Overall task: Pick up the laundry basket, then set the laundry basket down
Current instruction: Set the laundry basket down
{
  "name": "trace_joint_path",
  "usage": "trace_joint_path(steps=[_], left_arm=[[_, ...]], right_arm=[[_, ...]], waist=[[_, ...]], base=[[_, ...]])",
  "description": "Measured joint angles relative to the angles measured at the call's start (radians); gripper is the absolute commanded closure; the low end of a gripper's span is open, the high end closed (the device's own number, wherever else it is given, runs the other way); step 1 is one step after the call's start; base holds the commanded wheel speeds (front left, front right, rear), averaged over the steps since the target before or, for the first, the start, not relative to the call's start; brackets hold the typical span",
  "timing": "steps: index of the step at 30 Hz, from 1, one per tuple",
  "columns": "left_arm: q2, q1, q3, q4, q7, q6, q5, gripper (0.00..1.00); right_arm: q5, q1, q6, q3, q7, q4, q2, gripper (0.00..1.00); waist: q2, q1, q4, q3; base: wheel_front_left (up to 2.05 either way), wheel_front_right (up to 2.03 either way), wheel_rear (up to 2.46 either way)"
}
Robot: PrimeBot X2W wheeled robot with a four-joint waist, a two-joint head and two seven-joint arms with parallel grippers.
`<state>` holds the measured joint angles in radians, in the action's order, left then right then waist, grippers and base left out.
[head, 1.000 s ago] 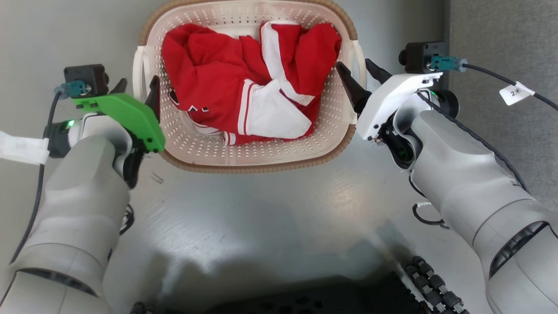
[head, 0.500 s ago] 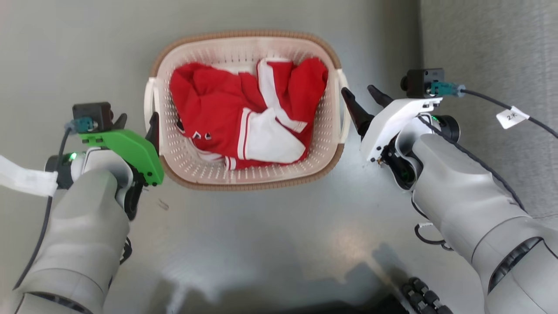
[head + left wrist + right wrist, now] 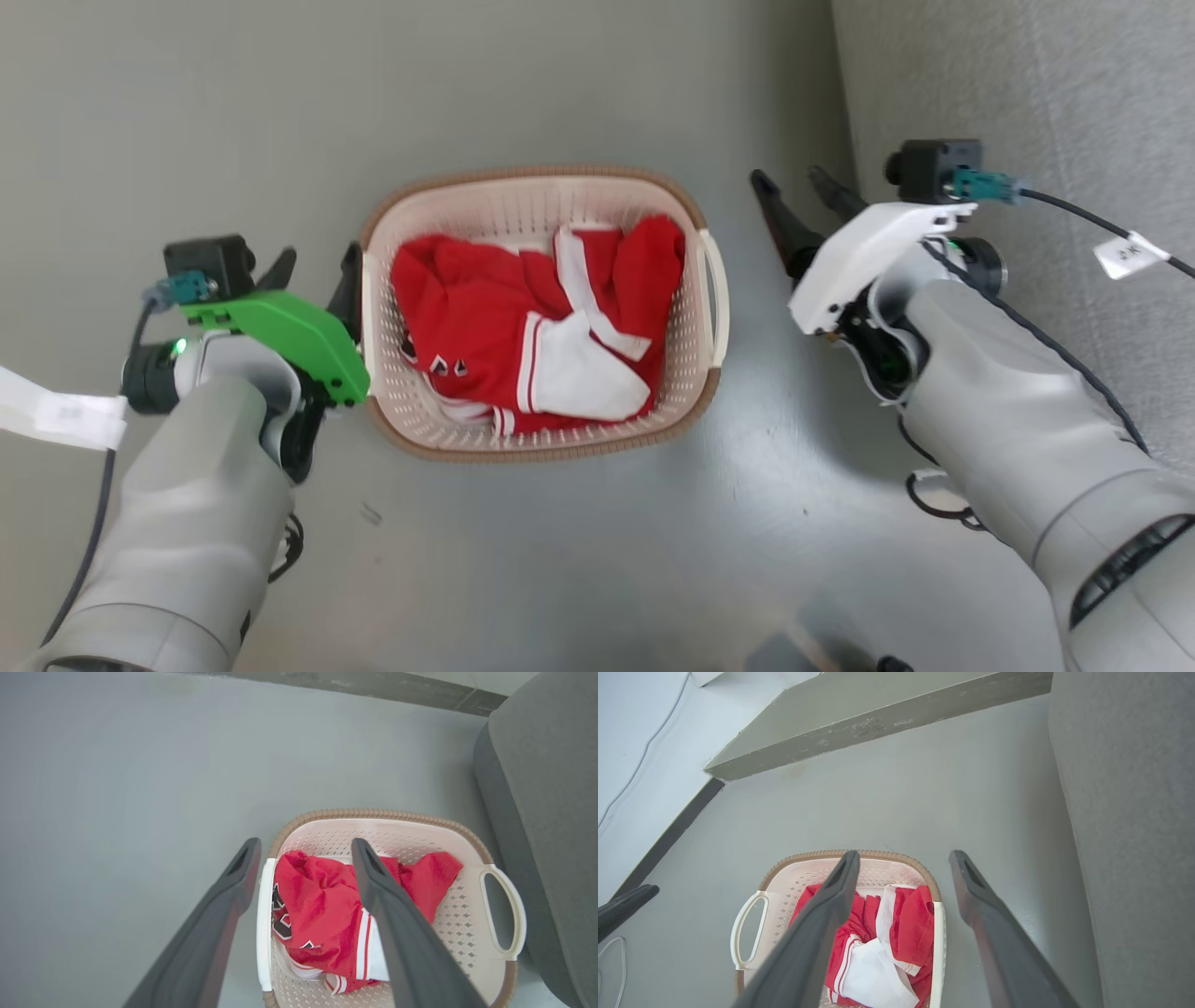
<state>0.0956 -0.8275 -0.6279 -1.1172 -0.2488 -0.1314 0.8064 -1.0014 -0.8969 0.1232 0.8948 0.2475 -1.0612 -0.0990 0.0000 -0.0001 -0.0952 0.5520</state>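
The laundry basket [image 3: 532, 175] stands on the grey floor, cream and perforated with a brown rim, and holds a crumpled red and white garment [image 3: 495, 308]. My left gripper [image 3: 316, 264] is open just beside the basket's left handle [image 3: 366, 299]. In the left wrist view its fingers [image 3: 304, 843] hang above that handle [image 3: 264, 924], one on each side. My right gripper [image 3: 787, 175] is open, to the right of the right handle [image 3: 721, 289] and apart from it. In the right wrist view the basket [image 3: 784, 865] lies below my open right gripper [image 3: 904, 855].
A grey upholstered seat [image 3: 1027, 93] stands close on the basket's right, also seen in the left wrist view [image 3: 551, 788]. A wall base [image 3: 878, 723] runs beyond the basket. Bare grey floor [image 3: 187, 112] surrounds the basket on the other sides.
The head camera has risen, so the basket looks smaller and lower. My right gripper, which had its fingers around the right handle, now stands clear of it. Both grippers sit higher above the basket.
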Motion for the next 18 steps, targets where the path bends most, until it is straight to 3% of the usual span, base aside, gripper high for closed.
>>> trace_joint_path(steps=[18], left_arm=[[0.047, 0.185, 0.171, 0.249, 0.0, 0.0, -0.029, 0.0]], right_arm=[[0.156, 0.183, -0.021, -0.171, 0.002, 0.213, -0.048, 0.0]], waist=[[0.0, 0.0, 0.028, -0.243]], base=[[0.0, 0.0, 0.0]])
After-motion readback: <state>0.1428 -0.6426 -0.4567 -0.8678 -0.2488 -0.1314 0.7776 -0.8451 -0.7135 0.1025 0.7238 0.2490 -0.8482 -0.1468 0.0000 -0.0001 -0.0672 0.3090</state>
